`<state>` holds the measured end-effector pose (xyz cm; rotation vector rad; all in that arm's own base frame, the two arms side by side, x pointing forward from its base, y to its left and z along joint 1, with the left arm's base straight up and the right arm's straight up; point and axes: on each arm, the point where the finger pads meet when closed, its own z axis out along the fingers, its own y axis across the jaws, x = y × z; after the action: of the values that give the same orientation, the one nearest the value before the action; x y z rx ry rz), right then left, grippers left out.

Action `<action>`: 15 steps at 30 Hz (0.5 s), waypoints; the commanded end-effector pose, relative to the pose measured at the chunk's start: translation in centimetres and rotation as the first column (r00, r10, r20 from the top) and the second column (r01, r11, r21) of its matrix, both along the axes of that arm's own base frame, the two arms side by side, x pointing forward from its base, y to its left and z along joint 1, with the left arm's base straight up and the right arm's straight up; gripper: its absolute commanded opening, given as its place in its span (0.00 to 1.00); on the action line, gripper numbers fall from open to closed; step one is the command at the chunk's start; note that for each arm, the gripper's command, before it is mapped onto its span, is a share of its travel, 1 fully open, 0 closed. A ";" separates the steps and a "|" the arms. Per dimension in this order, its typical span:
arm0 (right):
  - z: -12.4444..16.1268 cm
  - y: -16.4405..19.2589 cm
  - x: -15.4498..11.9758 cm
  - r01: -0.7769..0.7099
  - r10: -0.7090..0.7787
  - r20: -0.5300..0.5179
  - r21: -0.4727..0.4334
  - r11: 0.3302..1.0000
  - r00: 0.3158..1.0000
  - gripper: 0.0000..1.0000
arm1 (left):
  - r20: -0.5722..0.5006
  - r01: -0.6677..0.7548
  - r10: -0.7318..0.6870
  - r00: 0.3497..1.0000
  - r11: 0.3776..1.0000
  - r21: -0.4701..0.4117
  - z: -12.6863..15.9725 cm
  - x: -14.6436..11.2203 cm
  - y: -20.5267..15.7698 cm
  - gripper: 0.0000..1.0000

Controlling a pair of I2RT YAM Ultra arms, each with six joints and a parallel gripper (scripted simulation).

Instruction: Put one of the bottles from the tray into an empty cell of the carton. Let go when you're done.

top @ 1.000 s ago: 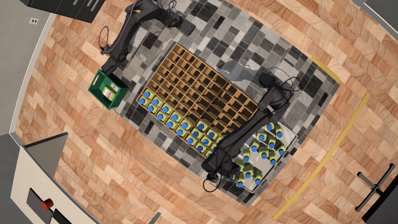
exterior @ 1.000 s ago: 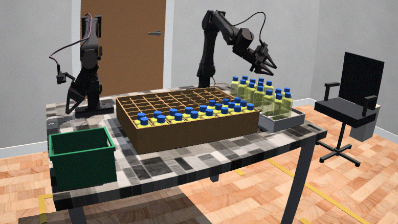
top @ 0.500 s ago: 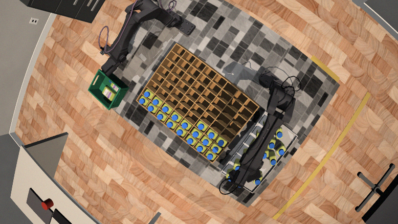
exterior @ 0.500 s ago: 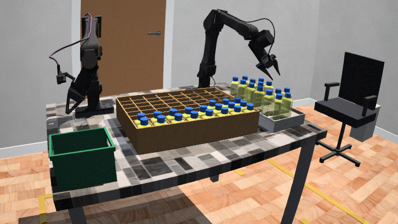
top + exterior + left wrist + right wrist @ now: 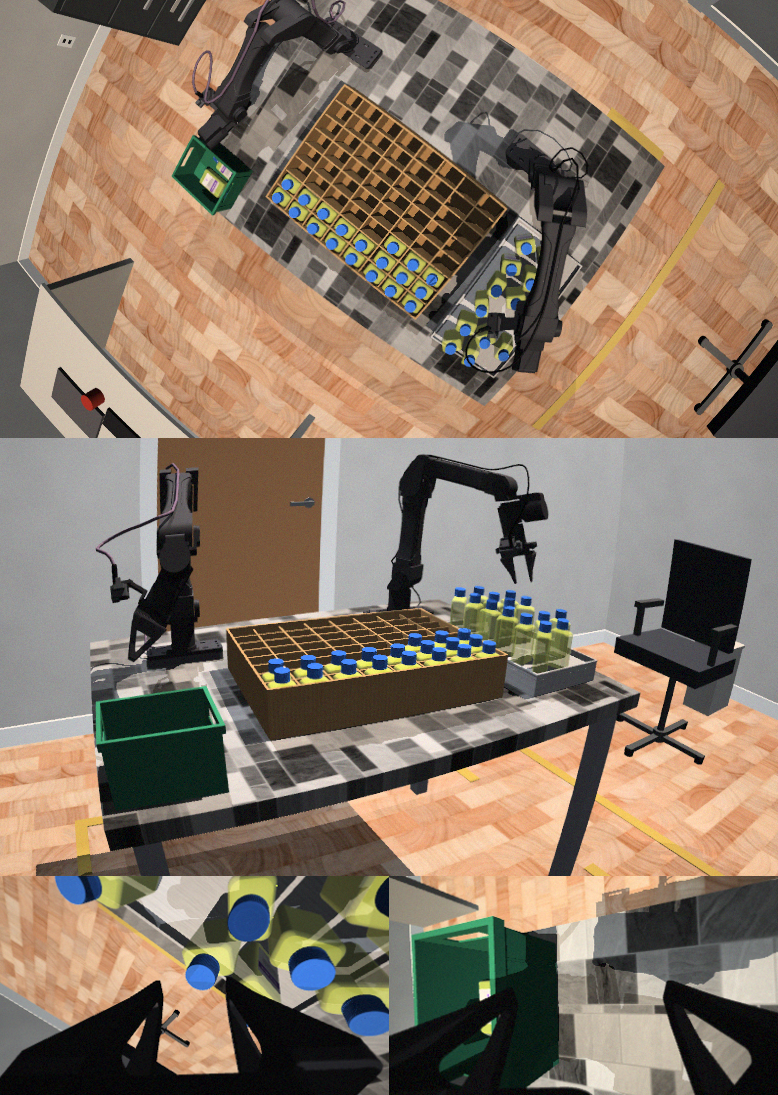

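Green plastic crate (image 5: 237, 187) (image 5: 163, 769) (image 5: 536, 1018) at near left; black left gripper (image 5: 517, 580) (image 5: 194, 984) half-open, empty, above blue-capped yellow bottles (image 5: 511, 267) (image 5: 524, 636) (image 5: 248, 920); pick pending, alignment w/ one cap needed; right gripper (image 5: 589, 989) wide open, empty.

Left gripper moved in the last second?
Yes. In the top view, the left gripper has shifted away from the carton's near corner, across to the tray's far side.
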<state>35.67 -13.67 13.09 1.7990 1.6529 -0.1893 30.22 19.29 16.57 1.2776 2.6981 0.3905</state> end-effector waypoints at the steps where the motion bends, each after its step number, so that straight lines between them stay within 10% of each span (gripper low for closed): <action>1: 1.2 -0.2 0.2 0.004 -0.003 0.027 -0.017 1.000 1.000 1.00 | -0.004 0.260 -0.265 0.964 0.947 -0.187 1.4 -1.8 -2.7 0.44; 8: 1.2 -0.2 0.2 0.004 -0.003 0.027 -0.017 1.000 1.000 1.00 | 0.047 0.359 -0.372 0.927 0.846 -0.394 0.7 -5.7 -4.1 0.44; 15: 1.2 -0.2 0.2 0.004 -0.003 0.027 -0.017 1.000 1.000 1.00 | -0.019 0.259 -0.292 0.956 0.875 -0.408 -0.8 -6.6 -2.6 0.44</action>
<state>35.67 -13.67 13.09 1.7990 1.6529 -0.1893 23.77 17.30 15.79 1.5210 2.4467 -0.1697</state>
